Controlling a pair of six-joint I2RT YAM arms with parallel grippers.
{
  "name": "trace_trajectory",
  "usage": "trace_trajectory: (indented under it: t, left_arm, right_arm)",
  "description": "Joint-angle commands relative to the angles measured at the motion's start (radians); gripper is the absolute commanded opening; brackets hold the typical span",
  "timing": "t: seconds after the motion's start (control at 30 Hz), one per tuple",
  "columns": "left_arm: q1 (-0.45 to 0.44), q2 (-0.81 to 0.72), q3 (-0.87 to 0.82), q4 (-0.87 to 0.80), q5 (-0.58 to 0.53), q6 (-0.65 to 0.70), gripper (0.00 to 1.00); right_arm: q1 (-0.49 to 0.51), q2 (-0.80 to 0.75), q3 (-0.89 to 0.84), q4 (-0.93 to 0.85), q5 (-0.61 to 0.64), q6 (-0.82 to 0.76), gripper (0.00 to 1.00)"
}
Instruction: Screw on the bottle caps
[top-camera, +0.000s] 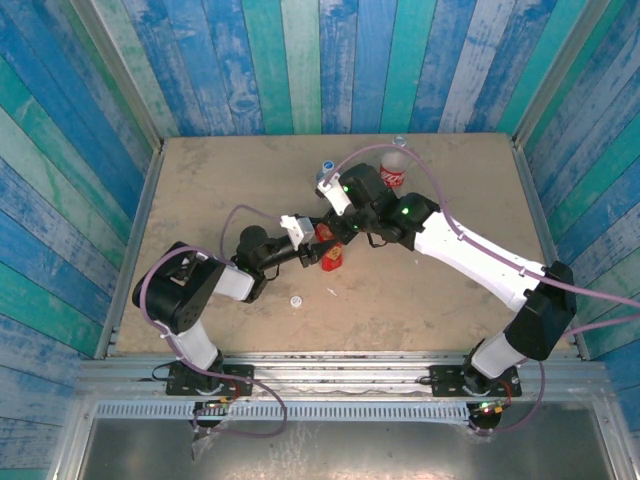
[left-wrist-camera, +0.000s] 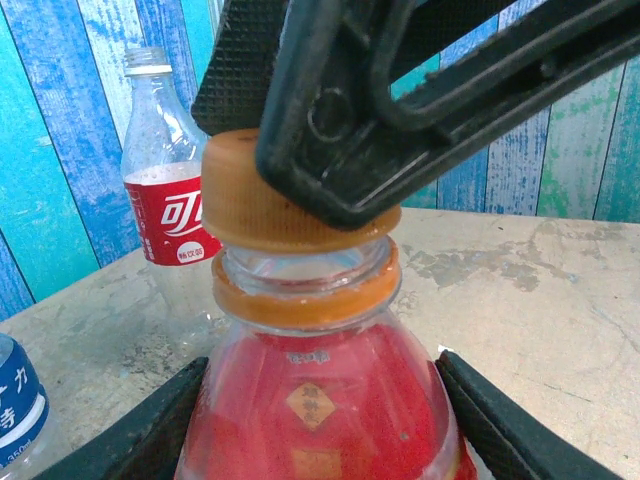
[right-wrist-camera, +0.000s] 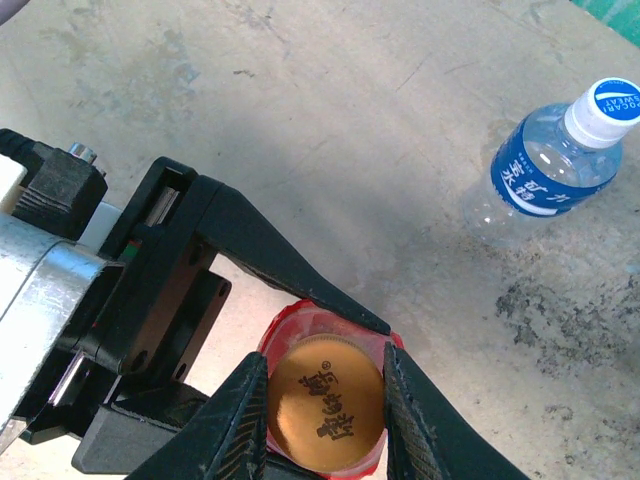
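Observation:
The bottle with the red-and-yellow wrap (top-camera: 331, 259) stands upright mid-table. My left gripper (left-wrist-camera: 320, 435) is shut on its body, one finger pressed to each side. An orange cap (left-wrist-camera: 262, 200) sits on the bottle's mouth, above the orange collar ring, with clear neck showing between them. My right gripper (right-wrist-camera: 325, 415) is shut on this cap (right-wrist-camera: 325, 412) from above, its pads on both sides of the rim. The cola bottle (top-camera: 393, 173) stands at the back. The blue-label bottle (right-wrist-camera: 556, 160) wears a white-and-blue cap (right-wrist-camera: 611, 104). A small white cap (top-camera: 296, 300) lies loose on the table.
Blue plank walls close in the grey-beige table (top-camera: 200, 200) on the left, back and right. The cola bottle (left-wrist-camera: 160, 170) and blue-label bottle (top-camera: 325, 176) stand just behind the two grippers. A small white scrap (top-camera: 331, 293) lies near the loose cap.

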Motion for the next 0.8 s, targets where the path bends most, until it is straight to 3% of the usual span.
trace_trajectory:
  t: [0.0, 0.57, 0.77]
  left_arm:
    - [0.001, -0.020, -0.004, -0.081, 0.003, 0.023, 0.57]
    - [0.001, -0.025, -0.003, -0.103, 0.007, 0.037, 0.58]
    - [0.001, -0.025, -0.003, -0.102, 0.006, 0.039, 0.58]
  right_arm:
    - [0.008, 0.006, -0.031, -0.076, -0.011, 0.018, 0.32]
    - [0.006, -0.002, 0.002, -0.038, -0.005, 0.011, 0.38]
    - [0.008, -0.022, -0.009, -0.015, -0.012, 0.015, 0.50]
